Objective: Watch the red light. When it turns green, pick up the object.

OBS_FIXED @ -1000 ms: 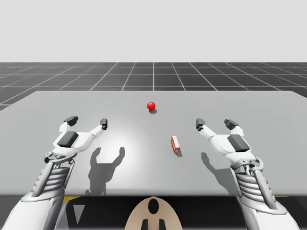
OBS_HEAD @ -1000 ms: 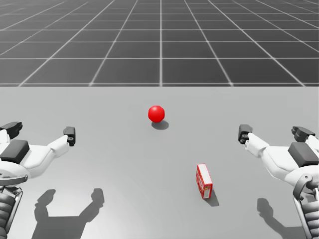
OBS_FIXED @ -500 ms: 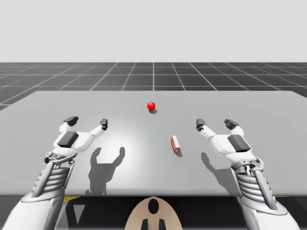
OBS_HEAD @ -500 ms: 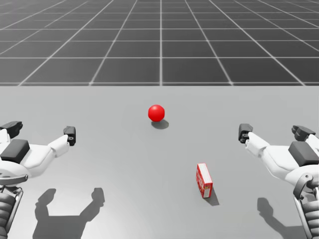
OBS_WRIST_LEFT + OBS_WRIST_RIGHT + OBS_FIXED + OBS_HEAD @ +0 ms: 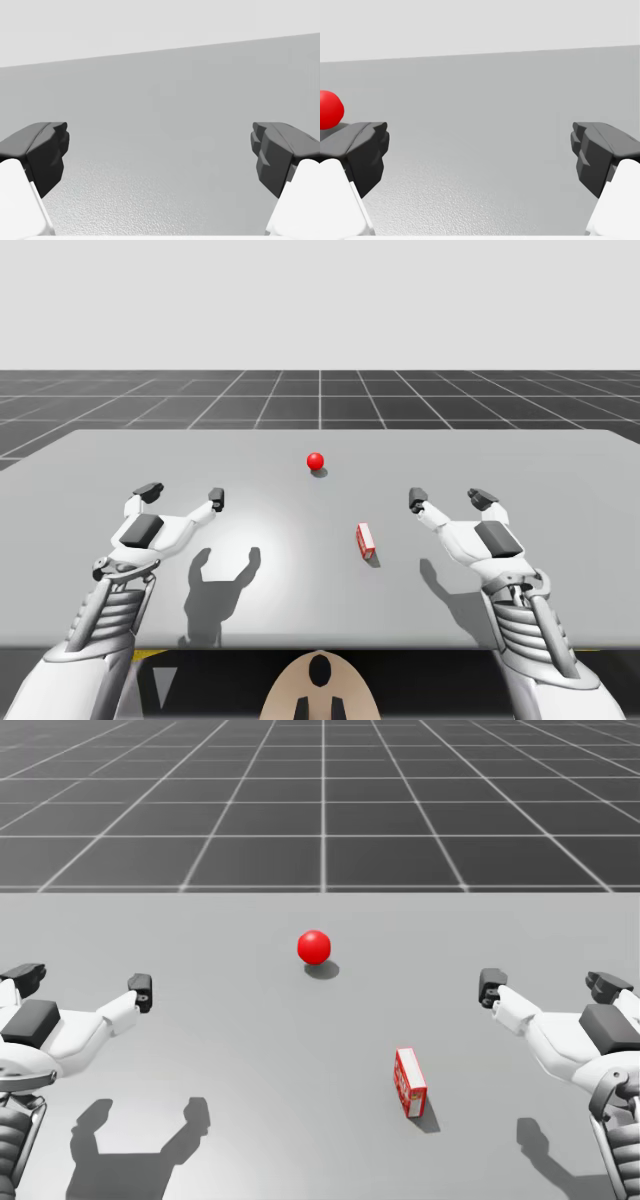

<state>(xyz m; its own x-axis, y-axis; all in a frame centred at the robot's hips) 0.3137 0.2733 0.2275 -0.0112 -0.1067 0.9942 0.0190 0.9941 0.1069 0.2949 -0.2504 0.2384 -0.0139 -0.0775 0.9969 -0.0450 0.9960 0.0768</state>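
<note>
Nothing changes from a second ago: the robot's left gripper (image 5: 182,495) and right gripper (image 5: 449,498) stay put, jaws wide apart, and the light (image 5: 315,460) ahead of them remains red.

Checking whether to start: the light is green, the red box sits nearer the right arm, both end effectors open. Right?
No: the light is red, not green, as the head view shows. The red box sits nearer the right end effector; it and the left end effector are open.
</note>
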